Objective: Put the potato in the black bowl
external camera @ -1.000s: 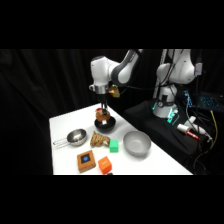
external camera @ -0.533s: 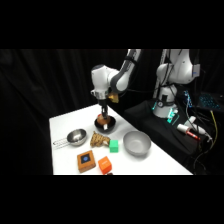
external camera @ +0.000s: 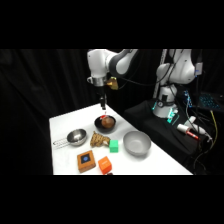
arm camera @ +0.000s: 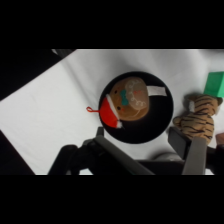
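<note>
**Potato in bowl, gripper clear above it**

White table [external camera: 65, 127], black backdrop all round. Potato [arm camera: 129, 100] sits inside the black bowl [arm camera: 162, 120], resting on its floor a little toward 10 o'clock of centre in the wrist view. Red patch hangs at its 8 o'clock end; long axis runs roughly 8 to 2.

Gripper [external camera: 103, 106] hangs above the bowl in the side view, apart from it, nothing between the fingers. Wrist view: fingers [arm camera: 192, 150] spread wide, one at each side of the bowl's 6 o'clock rim, touching neither bowl nor potato. Potato lies at 12 o'clock from the fingertips.

Striped lump [arm camera: 199, 117] sits just beside the bowl at 3 o'clock, green block [arm camera: 215, 84] beyond it. Grey bowl [external camera: 137, 143], metal bowl [external camera: 76, 136] and orange cube [external camera: 104, 164] stand apart.

Judgement: placement looks done; only a straight lift away remains.
</note>
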